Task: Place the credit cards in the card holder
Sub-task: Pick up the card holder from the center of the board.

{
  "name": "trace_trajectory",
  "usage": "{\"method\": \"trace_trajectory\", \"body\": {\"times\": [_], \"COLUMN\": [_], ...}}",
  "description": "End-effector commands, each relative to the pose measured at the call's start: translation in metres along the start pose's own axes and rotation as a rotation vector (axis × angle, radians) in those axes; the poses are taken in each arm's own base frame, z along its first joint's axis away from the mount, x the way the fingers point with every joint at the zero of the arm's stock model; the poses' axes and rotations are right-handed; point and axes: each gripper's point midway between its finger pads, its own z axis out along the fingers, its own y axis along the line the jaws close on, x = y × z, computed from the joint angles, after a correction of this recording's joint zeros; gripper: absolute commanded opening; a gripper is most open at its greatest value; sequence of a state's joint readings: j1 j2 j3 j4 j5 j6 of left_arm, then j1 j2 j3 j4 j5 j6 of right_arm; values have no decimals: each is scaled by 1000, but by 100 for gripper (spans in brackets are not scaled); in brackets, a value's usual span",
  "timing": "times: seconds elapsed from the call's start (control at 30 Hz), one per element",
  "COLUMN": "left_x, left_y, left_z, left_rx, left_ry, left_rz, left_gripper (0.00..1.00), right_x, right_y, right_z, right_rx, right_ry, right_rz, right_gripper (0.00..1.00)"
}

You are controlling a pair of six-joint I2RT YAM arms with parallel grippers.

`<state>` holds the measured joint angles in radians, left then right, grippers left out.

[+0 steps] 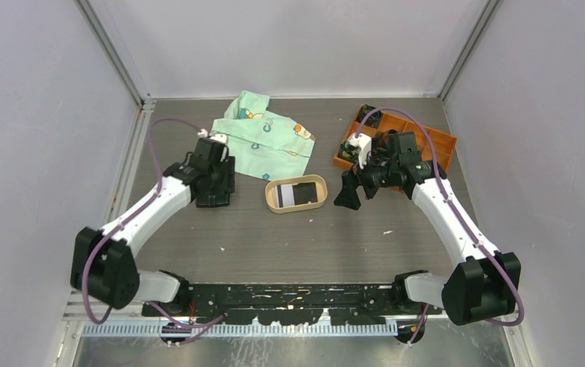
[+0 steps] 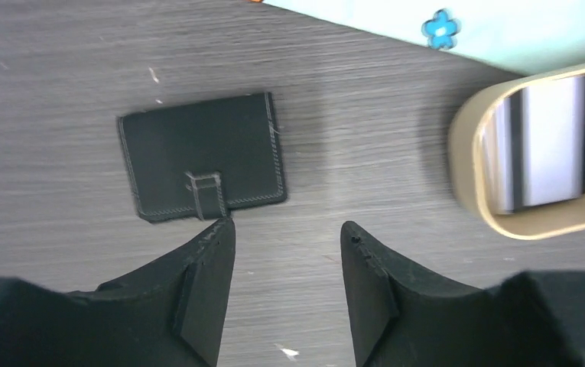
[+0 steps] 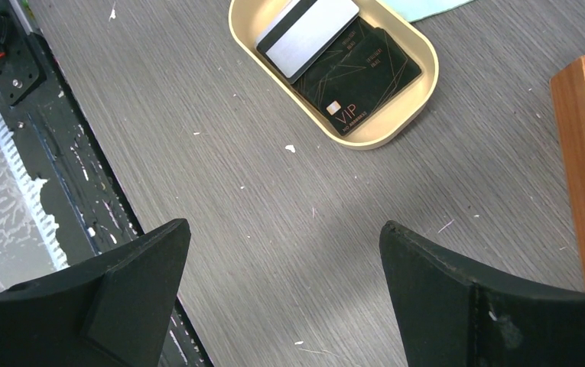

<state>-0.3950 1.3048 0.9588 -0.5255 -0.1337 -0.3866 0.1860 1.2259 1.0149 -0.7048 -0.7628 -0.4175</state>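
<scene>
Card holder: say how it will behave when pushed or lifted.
The card holder lies flat and closed, so it probably slides rather than tips. Its low edge hugs the table, likely hard to pinch. Its strap looks tucked in, so it likely stays shut.

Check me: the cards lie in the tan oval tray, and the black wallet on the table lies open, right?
No. The cards lie in the tan oval tray, but the black wallet is folded shut; the left wrist view shows it.
</scene>
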Motion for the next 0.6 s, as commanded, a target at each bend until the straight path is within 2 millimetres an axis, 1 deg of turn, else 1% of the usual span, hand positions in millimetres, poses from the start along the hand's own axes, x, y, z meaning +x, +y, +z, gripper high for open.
{"method": "trace_trajectory", "body": {"times": [0.0,0.1,0.17,0.23,0.37,0.47,0.57], "left_x": [8,10,6,5,8,14,17], "left_y": [34,33,28,28,28,27,27], "left_z": [9,25,34,43,60,71,76], "left_rx": [-203,-224,-232,-258,-289,-296,-300], "left_ry": [150,221,230,242,300,336,353], "left_rz": [331,376,387,399,425,440,446], "left_gripper": [54,55,56,56,56,53,51], "right_x": [-6,-6,-5,-5,-5,-4,-4], "right_y": [-4,-5,-5,-6,-6,-5,-6], "right_z": [0,0,1,1,1,1,2], "right_rx": [9,9,6,6,6,4,2], "right_ry": [-20,-17,-15,-11,-10,-5,-1], "right_rz": [-33,-30,-26,-25,-26,-23,-22], "right_gripper": [100,99,99,99,99,99,99]}}
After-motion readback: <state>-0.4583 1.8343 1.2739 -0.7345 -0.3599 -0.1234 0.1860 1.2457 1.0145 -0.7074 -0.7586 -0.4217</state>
